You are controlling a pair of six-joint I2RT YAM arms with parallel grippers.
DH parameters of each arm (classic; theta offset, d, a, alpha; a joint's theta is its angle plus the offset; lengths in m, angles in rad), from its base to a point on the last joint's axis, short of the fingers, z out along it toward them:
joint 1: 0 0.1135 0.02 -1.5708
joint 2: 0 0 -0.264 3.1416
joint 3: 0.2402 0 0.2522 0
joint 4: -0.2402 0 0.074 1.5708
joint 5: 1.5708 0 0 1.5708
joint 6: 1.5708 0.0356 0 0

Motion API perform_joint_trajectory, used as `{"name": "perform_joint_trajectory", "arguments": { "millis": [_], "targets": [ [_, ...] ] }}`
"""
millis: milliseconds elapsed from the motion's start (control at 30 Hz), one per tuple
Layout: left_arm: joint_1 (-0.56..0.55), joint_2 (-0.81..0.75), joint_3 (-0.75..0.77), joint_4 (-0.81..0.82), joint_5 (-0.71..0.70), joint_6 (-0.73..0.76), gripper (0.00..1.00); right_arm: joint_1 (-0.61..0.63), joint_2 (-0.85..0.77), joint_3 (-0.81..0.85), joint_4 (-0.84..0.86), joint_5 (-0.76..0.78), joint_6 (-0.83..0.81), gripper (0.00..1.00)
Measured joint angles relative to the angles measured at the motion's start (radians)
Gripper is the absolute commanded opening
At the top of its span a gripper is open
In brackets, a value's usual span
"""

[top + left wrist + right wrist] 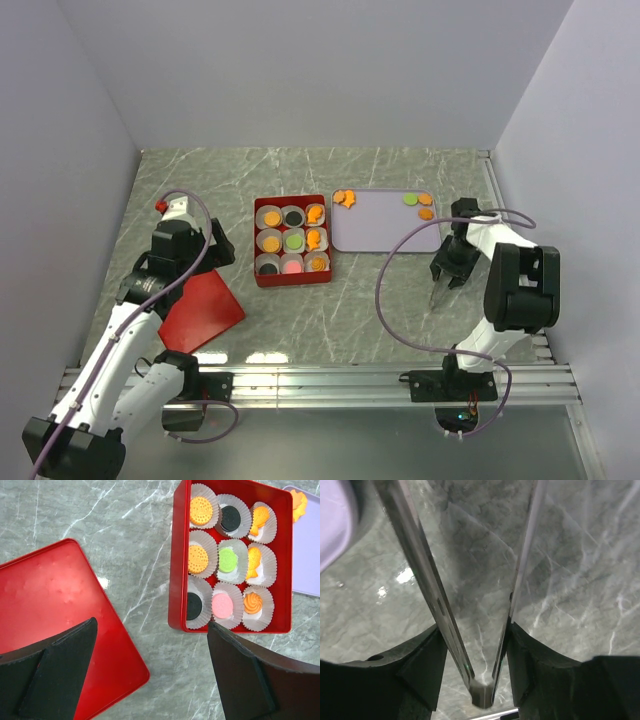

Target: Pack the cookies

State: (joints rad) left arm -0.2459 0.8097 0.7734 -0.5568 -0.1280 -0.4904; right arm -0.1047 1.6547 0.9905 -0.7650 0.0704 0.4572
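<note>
While each of the nine cups (209, 494) in the box (177, 555) holds one piece, four or so cookies (426, 213) lie loose on the tray (385, 232): an orange irregular one at the tray's far-left corner, and a green and two orange ones at its far right. The right gripper (475, 655) is letting go of the tweezers (420, 570) near their joined end. The blades are spread with nothing between them, over bare table (350, 310) just off the tray's near-right corner. The left gripper (150, 680) is wide open and empty, hanging between lid (55, 595) and box. The step looks like setting the tweezers down, as the box is full. To do it well: come in low, straddle one disc across its edge, not two at once, and squeeze gently so it doesn't flip or skid on the smooth tray. Lift it level and drop it in a cup of matching colour. Keep the tips clear of the paper rims, since the cups look light and could tip. The left arm should keep off the box path, and the lid goes on last.
</note>
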Motion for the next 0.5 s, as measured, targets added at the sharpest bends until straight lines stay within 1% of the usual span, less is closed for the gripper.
{"name": "perform_joint_trajectory", "arguments": {
  "millis": [100, 267, 367, 400, 433, 500],
  "targets": [
    [0.000, 0.005, 0.000, 0.000, 0.000, 0.000, 0.98, 0.000, 0.024, -0.003, 0.012, -0.006, 0.003, 0.66],
    [0.000, 0.007, 0.000, 0.000, -0.001, 0.000, 0.97, 0.000, 0.029, -0.003, 0.018, -0.008, 0.002, 0.70],
    [0.000, 0.006, 0.000, 0.000, -0.001, 0.000, 0.98, 0.000, 0.029, -0.003, 0.018, -0.008, 0.003, 0.85],
    [0.000, 0.006, 0.000, 0.000, -0.001, 0.000, 0.98, 0.000, 0.029, -0.003, 0.018, -0.009, 0.003, 0.94],
    [0.000, 0.006, 0.000, 0.000, -0.001, 0.000, 0.98, 0.000, 0.028, -0.003, 0.018, -0.008, 0.006, 0.96],
    [-0.001, 0.006, 0.000, 0.000, -0.001, 0.000, 0.98, 0.000, 0.023, -0.003, 0.019, -0.008, 0.003, 0.97]
  ]
}}
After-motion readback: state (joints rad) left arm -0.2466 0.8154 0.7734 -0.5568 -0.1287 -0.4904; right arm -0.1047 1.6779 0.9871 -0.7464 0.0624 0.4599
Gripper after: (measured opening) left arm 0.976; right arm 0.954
